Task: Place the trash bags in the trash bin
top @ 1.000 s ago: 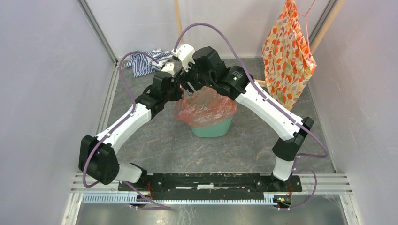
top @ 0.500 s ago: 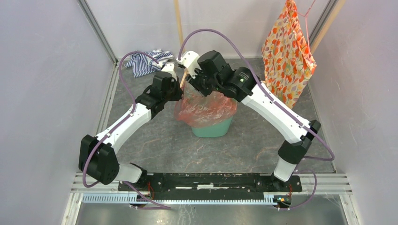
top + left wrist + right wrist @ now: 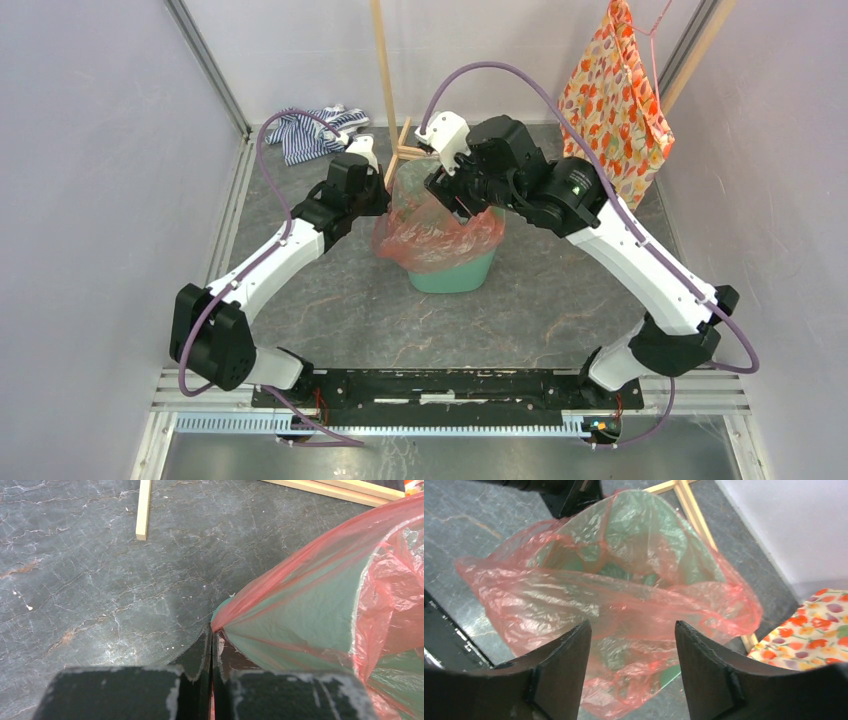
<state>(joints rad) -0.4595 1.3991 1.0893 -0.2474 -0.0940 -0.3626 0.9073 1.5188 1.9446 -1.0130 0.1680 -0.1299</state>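
— What did you find on your table?
— Your table [image 3: 330, 310] was dark grey and veined like marble. The mint-green trash bin [image 3: 455, 273] stood near its middle.
— And farther back?
— A striped cloth [image 3: 305, 133] lay crumpled in your far left corner, and pale wooden slats [image 3: 405, 152] lay just behind the bin.

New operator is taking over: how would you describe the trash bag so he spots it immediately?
At the middle of the dark table stands a mint-green bin. The bag is draped over its mouth, its left edge pinched in the left hand. It is thin, see-through red plastic, unlike the opaque orange flowered cloth hanging far right.
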